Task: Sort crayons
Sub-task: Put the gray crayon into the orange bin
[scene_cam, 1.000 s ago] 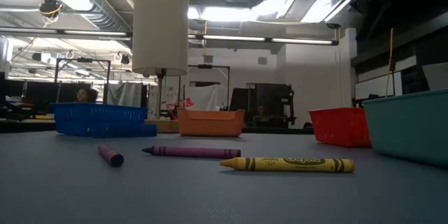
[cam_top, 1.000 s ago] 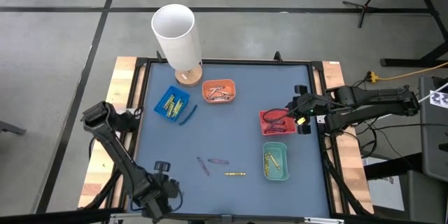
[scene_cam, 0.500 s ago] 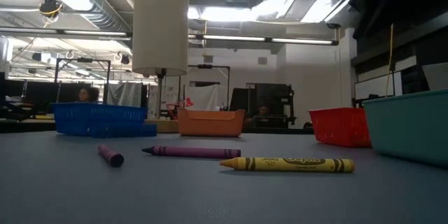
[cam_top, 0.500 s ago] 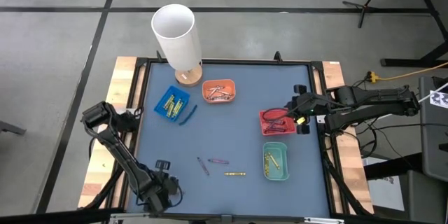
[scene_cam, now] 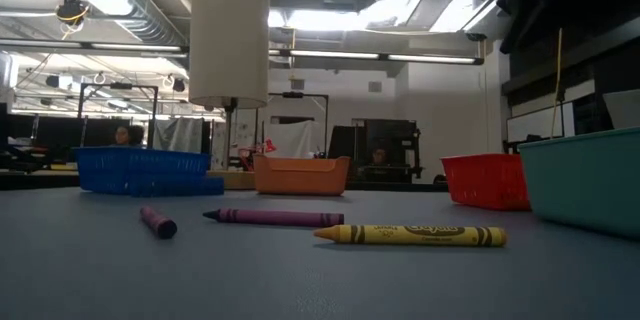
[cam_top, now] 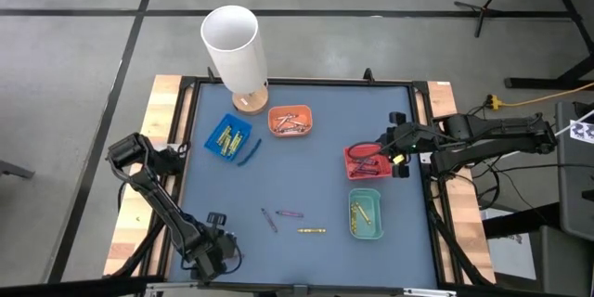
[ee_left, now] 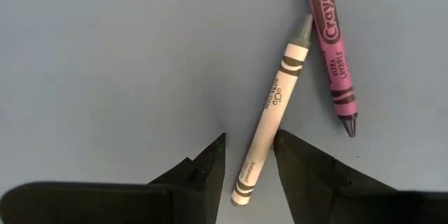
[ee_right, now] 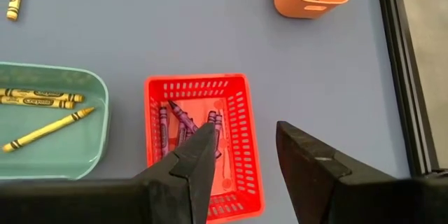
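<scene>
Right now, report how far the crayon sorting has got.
Mostly done: crayons already lie in the blue, orange, red and green trays. In hand: the open left gripper straddles a pale grey-white crayon. Left: purple crayons and a yellow one on the mat. The right gripper hovers over the red tray.

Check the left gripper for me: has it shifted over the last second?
Yes. The left gripper has moved down toward the table top; it straddles a white crayon.
</scene>
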`<act>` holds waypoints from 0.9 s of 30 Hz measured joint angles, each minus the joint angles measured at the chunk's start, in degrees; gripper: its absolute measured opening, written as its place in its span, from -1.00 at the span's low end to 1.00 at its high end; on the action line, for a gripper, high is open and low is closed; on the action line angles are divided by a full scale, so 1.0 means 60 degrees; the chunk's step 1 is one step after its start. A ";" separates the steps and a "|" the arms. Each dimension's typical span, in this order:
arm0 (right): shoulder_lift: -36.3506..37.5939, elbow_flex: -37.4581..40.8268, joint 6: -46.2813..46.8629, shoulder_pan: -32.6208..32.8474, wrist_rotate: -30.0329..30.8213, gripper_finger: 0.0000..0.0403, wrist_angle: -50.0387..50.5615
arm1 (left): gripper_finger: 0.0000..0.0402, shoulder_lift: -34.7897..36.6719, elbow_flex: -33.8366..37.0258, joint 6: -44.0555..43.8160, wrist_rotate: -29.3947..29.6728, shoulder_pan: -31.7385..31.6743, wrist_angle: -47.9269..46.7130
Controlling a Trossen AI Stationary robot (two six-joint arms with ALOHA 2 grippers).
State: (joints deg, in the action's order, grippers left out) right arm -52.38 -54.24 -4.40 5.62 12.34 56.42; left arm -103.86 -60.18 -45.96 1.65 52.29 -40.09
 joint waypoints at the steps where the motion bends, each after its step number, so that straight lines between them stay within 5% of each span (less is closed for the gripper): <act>1: -0.0001 0.0000 0.0066 -0.0002 0.0000 -0.25 0.0000 | -0.41 -0.0001 0.0006 -0.0003 0.0000 0.0000 0.0001; 27: 0.0001 0.0000 0.0225 0.0000 -0.0004 -0.25 0.0000 | -0.88 -0.0046 0.0032 -0.0029 -0.0012 0.0000 0.0054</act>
State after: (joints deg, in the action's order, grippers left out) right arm -52.37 -54.24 -3.05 5.62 12.32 56.42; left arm -104.14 -59.99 -46.13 1.58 52.29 -39.77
